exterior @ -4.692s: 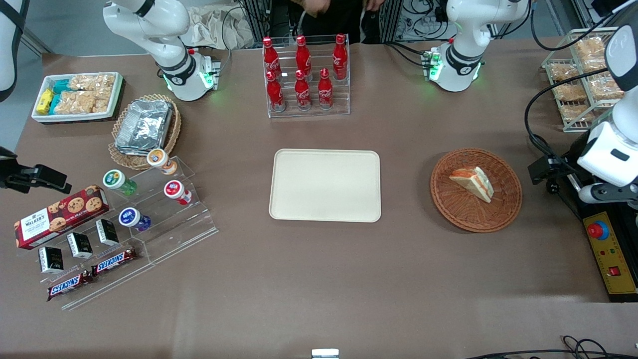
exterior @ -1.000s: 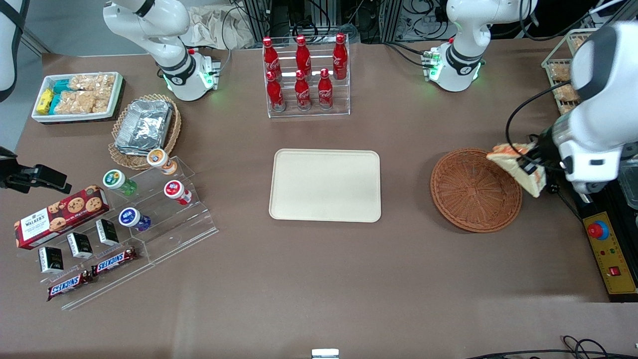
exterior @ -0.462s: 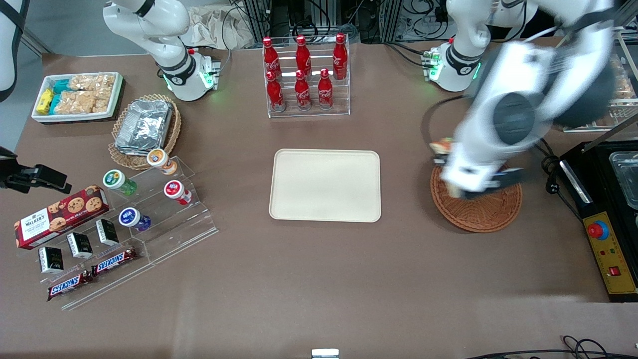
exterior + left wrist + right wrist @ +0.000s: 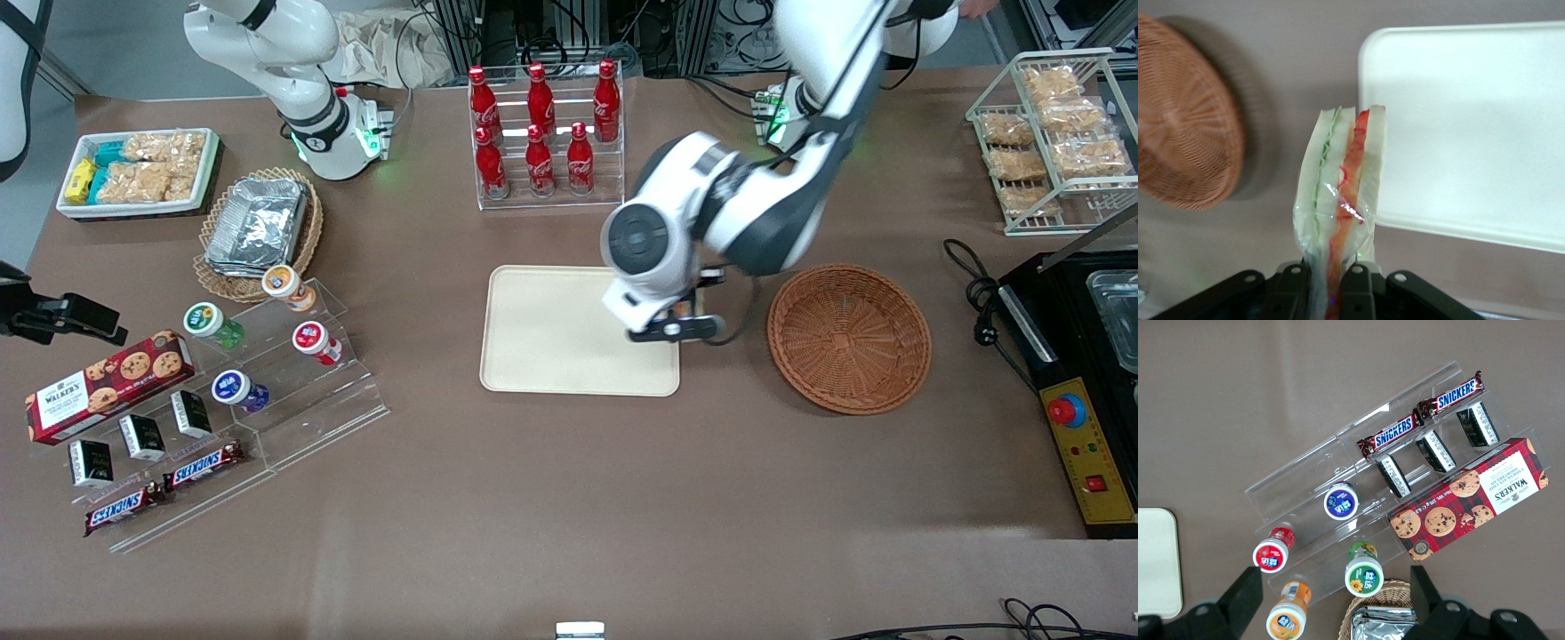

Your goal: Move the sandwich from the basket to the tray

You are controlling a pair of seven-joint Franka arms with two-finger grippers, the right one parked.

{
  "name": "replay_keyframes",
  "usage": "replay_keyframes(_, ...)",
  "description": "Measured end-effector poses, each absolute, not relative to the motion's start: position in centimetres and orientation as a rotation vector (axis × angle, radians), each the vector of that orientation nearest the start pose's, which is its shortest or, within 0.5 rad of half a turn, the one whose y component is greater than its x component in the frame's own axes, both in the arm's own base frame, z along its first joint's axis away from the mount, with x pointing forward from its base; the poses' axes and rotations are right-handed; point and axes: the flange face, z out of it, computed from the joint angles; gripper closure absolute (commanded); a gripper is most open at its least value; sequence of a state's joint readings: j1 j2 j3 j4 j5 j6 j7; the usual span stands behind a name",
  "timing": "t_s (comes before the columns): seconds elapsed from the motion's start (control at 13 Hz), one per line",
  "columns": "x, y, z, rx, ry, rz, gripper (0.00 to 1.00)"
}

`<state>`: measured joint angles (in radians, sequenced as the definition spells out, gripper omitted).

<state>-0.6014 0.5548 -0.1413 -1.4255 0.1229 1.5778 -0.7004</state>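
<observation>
My left gripper [image 4: 671,322] hangs over the edge of the cream tray [image 4: 551,333] that lies beside the reddish-brown basket [image 4: 849,338]. In the left wrist view the gripper [image 4: 1331,280] is shut on the sandwich [image 4: 1338,177], a plastic-wrapped wedge of pale bread with red and green layers, held edge-on above the table. Its tip is level with the tray's rim [image 4: 1368,133]. The basket [image 4: 1178,133] is empty. In the front view the arm's wrist hides the sandwich.
A rack of red cola bottles [image 4: 544,133] stands farther from the camera than the tray. A tan basket of foil containers [image 4: 258,227], a white snack tray [image 4: 138,169] and an acrylic stand [image 4: 267,391] lie toward the parked arm's end. A wire rack [image 4: 1053,133] and a black machine [image 4: 1085,356] lie toward the working arm's end.
The sandwich was lifted out of the basket. The arm has swung with it from over the basket to the tray's near-basket edge. The basket is now empty.
</observation>
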Motion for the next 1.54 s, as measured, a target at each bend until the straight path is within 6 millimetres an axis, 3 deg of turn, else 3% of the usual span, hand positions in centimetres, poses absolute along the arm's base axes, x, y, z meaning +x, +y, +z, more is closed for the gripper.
replay_keyframes(0.23,49.7,-46.0,27.4,-2.812,0.16,0.332,0.9)
replay_keyframes(0.31,50.2,-46.2,26.1,-2.83,0.162,0.311,0.8)
replay_keyframes(0.38,50.6,-46.0,25.0,-2.835,0.161,0.296,0.24)
replay_keyframes(0.46,51.0,-45.7,24.1,-2.824,0.166,0.28,0.0)
replay_keyframes(0.69,51.5,-44.6,23.9,-2.775,0.173,0.259,0.0)
replay_keyframes(0.85,52.9,-42.7,26.4,-2.764,0.127,0.241,0.0)
replay_keyframes(1.0,55.8,-38.6,30.9,-2.781,0.089,0.227,0.0)
replay_keyframes(1.31,61.5,-24.0,42.5,-2.842,0.122,0.22,0.0)
replay_keyframes(1.46,63.0,-17.1,46.7,-2.876,0.094,0.18,0.0)
replay_keyframes(1.54,63.3,-14.6,48.3,-2.89,0.056,0.156,0.0)
